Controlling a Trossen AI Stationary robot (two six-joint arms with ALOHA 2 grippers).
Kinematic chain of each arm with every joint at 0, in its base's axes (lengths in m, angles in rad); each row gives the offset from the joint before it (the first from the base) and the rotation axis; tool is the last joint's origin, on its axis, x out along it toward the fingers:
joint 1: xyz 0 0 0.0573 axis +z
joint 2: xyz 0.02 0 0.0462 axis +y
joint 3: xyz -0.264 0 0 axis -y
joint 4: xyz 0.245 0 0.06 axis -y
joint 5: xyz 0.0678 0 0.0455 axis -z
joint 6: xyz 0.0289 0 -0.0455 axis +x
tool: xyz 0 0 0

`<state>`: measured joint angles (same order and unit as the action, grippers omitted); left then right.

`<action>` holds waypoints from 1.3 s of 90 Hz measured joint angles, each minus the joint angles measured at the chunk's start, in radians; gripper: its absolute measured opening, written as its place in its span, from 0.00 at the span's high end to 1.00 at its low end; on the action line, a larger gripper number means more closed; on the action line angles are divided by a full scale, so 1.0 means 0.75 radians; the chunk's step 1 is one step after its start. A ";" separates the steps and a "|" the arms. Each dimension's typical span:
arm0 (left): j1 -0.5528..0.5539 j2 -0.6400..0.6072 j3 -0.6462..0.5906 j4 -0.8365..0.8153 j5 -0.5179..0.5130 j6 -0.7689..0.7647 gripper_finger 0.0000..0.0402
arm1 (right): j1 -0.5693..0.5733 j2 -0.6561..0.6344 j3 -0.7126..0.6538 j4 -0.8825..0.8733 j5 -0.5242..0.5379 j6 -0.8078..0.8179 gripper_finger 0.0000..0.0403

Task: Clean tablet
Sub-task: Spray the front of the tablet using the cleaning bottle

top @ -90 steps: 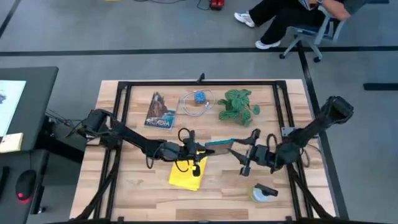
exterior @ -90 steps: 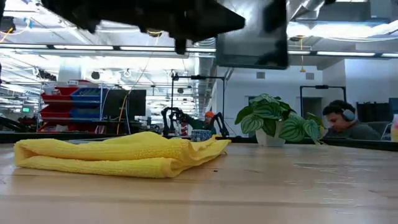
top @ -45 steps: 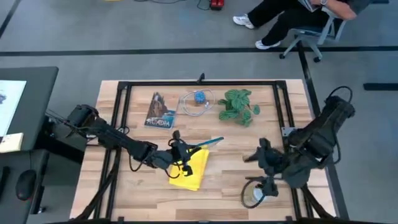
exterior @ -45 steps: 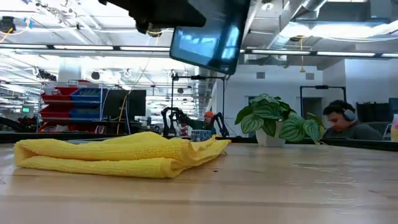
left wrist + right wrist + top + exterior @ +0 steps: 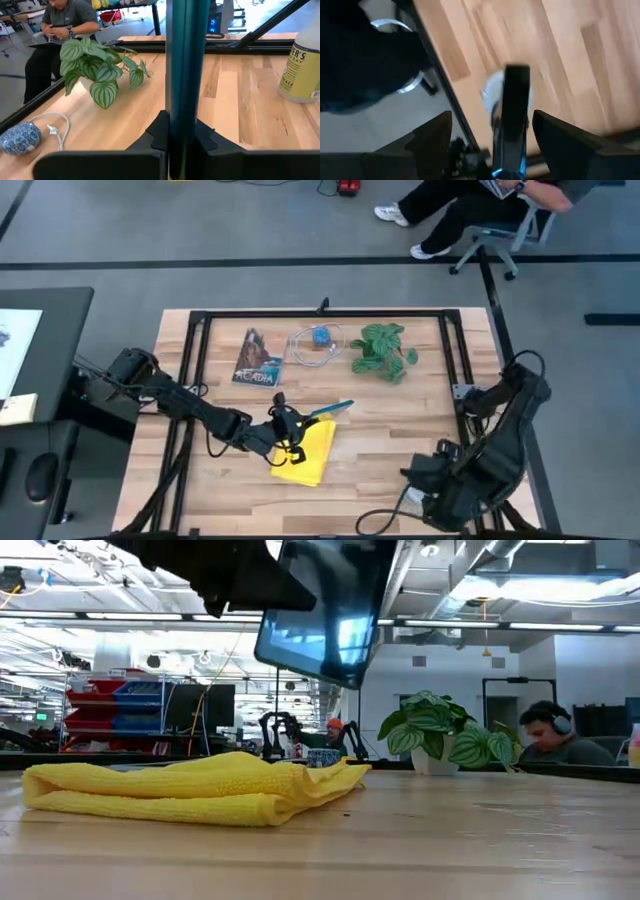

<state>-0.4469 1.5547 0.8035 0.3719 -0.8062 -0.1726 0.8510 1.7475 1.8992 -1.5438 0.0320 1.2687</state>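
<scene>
The tablet (image 5: 328, 411) is being held on edge by the left gripper (image 5: 285, 426), whose fingers are clamped on its thin side; in the low view its glossy screen (image 5: 325, 610) is being carried tilted, well above the table (image 5: 380, 430). Directly below the left gripper, a folded yellow cloth (image 5: 308, 453) is lying, soft and rumpled. Bare wood is being left open beyond the gripper. The right gripper (image 5: 425, 485) is positioned near the table's front right edge, over a spray bottle (image 5: 512, 95); its finger gap cannot be told.
</scene>
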 joint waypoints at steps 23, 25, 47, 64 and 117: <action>-0.004 0.000 -0.003 0.003 0.000 0.000 0.98 | -0.040 0.052 -0.001 -0.023 -0.055 0.070 0.54; -0.004 0.000 -0.003 0.002 0.002 0.000 0.98 | -0.046 0.051 -0.001 -0.023 -0.056 0.081 0.58; -0.004 0.000 -0.004 -0.001 0.000 0.000 0.98 | -0.125 0.012 -0.001 -0.028 -0.055 0.096 0.87; -0.004 0.000 -0.004 -0.005 -0.016 0.003 0.98 | -0.242 0.006 0.004 -0.040 -0.045 0.018 0.87; -0.004 0.002 -0.004 -0.100 -0.058 -0.051 0.98 | -0.604 0.011 0.092 -0.039 0.002 -0.378 0.87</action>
<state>-0.4496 1.5558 0.8005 0.2969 -0.8501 -0.2106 0.3980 1.7557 1.9682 -1.5730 0.0333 0.9852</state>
